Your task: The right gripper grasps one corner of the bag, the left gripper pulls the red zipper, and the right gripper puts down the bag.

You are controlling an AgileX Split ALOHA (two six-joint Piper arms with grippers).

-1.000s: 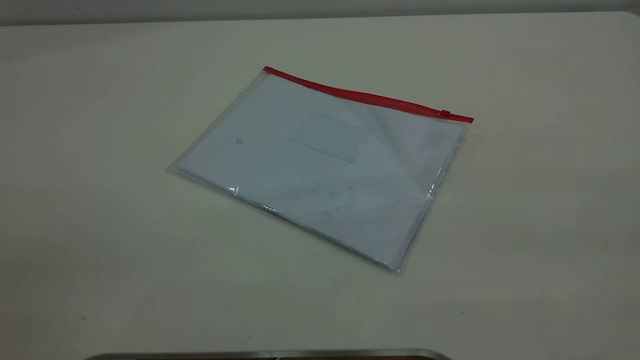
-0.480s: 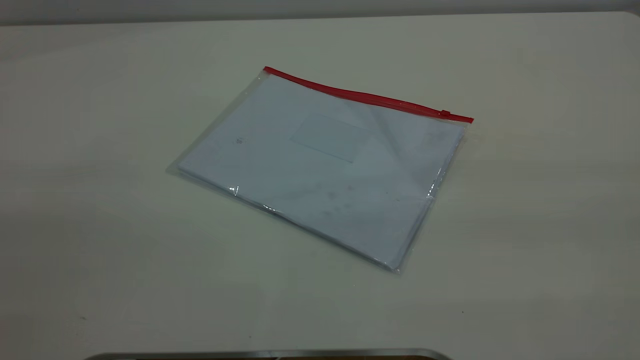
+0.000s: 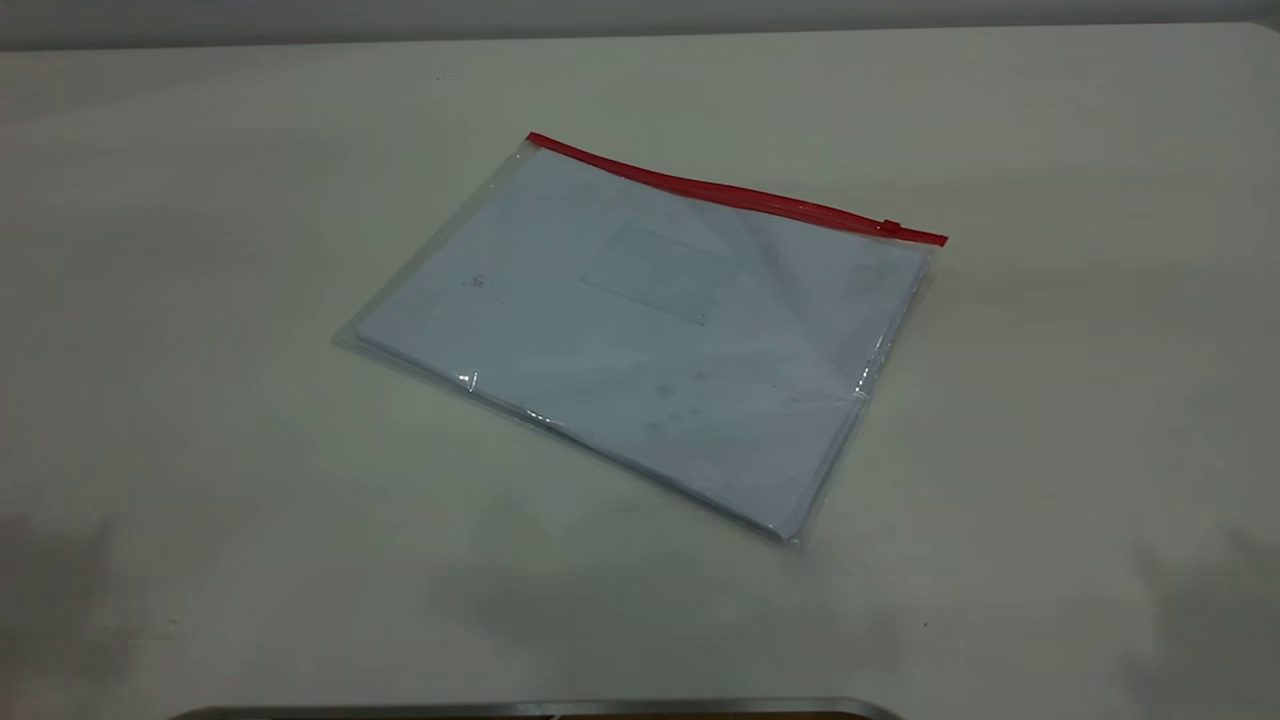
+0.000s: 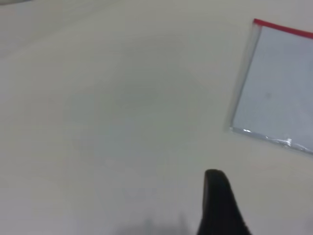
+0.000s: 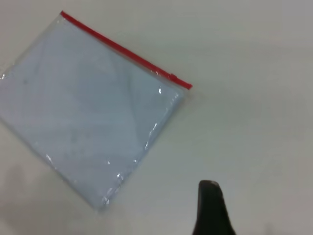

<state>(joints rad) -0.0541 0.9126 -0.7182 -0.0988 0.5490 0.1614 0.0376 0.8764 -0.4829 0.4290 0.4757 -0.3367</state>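
The bag (image 3: 640,330), a clear pouch with white sheets inside, lies flat on the table. The red zipper (image 3: 730,195) runs along its far long edge, with the slider tab (image 3: 889,227) near the right-hand corner of the bag (image 3: 935,240). Neither gripper shows in the exterior view. In the left wrist view the left gripper (image 4: 220,205) hangs above bare table, well off the bag's (image 4: 279,83) left end. In the right wrist view the right gripper (image 5: 210,210) hangs above bare table, off the bag (image 5: 88,122) and apart from the zip-end corner (image 5: 188,87).
The cream table (image 3: 1050,400) surrounds the bag on all sides. Its back edge runs along the top of the exterior view. A grey metal edge (image 3: 540,708) shows at the very front. Soft shadows lie on the table at front left and front right.
Soft shadows have appeared on the table at the front left and front right of the exterior view. The bag has not moved.
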